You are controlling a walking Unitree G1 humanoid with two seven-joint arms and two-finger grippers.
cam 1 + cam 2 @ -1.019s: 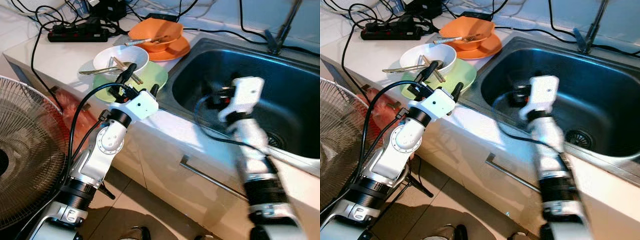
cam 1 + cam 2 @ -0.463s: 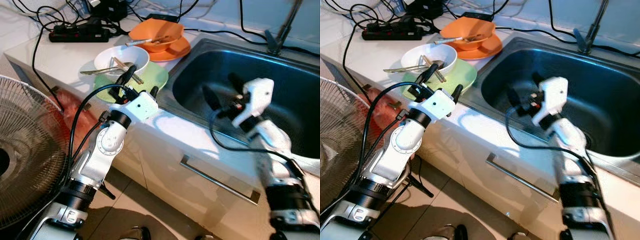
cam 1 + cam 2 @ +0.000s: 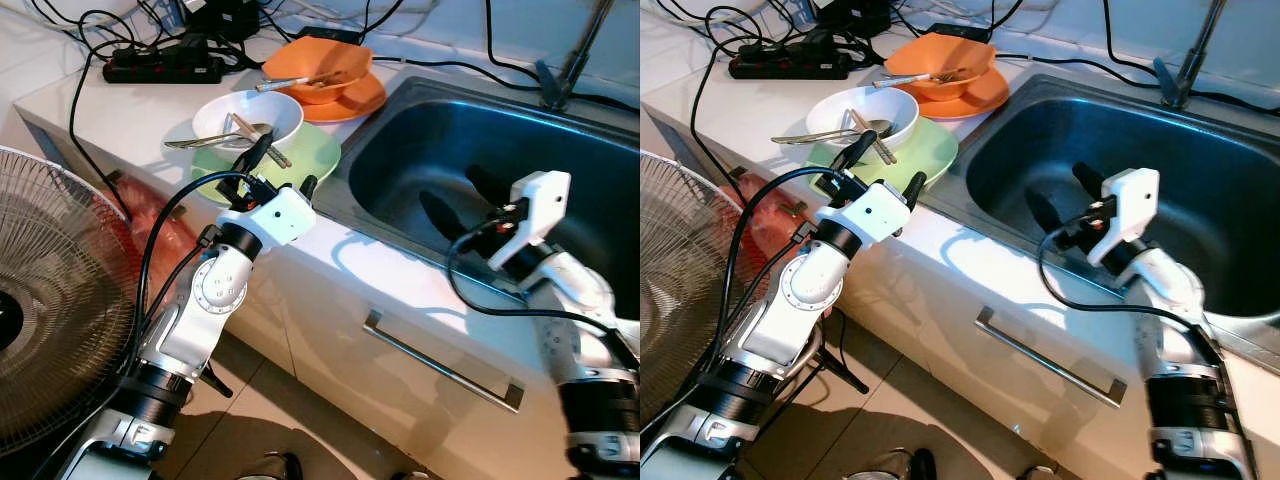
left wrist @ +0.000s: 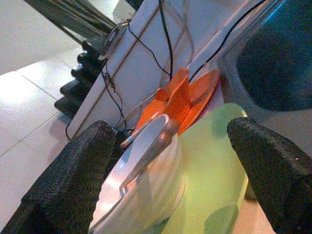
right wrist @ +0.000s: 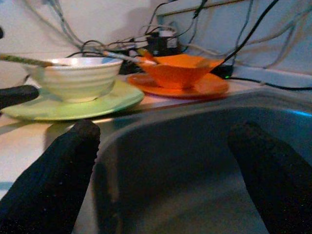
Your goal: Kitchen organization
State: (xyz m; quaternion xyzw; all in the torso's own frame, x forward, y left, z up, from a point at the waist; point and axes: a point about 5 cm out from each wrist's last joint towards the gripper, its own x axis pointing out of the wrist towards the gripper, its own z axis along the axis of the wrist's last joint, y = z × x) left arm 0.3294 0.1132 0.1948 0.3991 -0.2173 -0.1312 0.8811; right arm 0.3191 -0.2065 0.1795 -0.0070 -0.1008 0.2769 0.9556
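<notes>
Right gripper (image 3: 1058,196) swung rightward over sink (image 3: 1200,175), spread; white bowl (image 3: 247,117) holds utensils, likely chopsticks.

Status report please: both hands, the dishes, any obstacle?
Left hand open at green plate, white bowl on it. Right hand open, empty, over sink. Cables cross counter.

The left arm is bent up at the elbow, and the left gripper (image 3: 283,166) is held at the near edge of the green plate (image 3: 310,150), its two black fingers spread apart. The right arm is stretched forward, and the right gripper (image 3: 462,198) is held far from that plate, its fingers spread wide too.
</notes>
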